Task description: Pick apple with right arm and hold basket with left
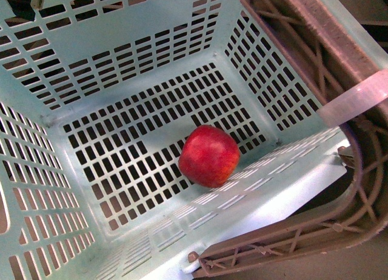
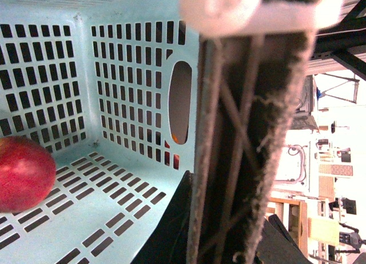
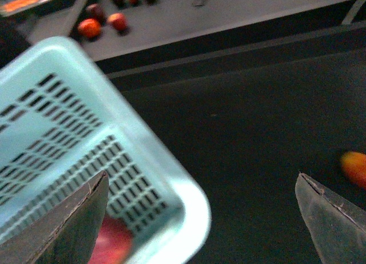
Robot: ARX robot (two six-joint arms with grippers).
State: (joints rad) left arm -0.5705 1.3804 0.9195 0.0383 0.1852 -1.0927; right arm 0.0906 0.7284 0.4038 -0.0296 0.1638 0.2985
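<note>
Red apple (image 1: 209,156) on basket (image 1: 139,50) floor, just right of frame centre, against the lower wall, left fingers (image 2: 171,230) gripping basket handle (image 2: 246,132), right fingers (image 3: 68,224) spread wide apart over basket corner

Apple (image 1: 209,156) inside basket (image 1: 151,37), on its floor beside one wall

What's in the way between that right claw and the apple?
In the right wrist view, the basket itself: its pale slotted wall and rim stand between the open right claw and the apple, which shows only as a red patch.
</note>
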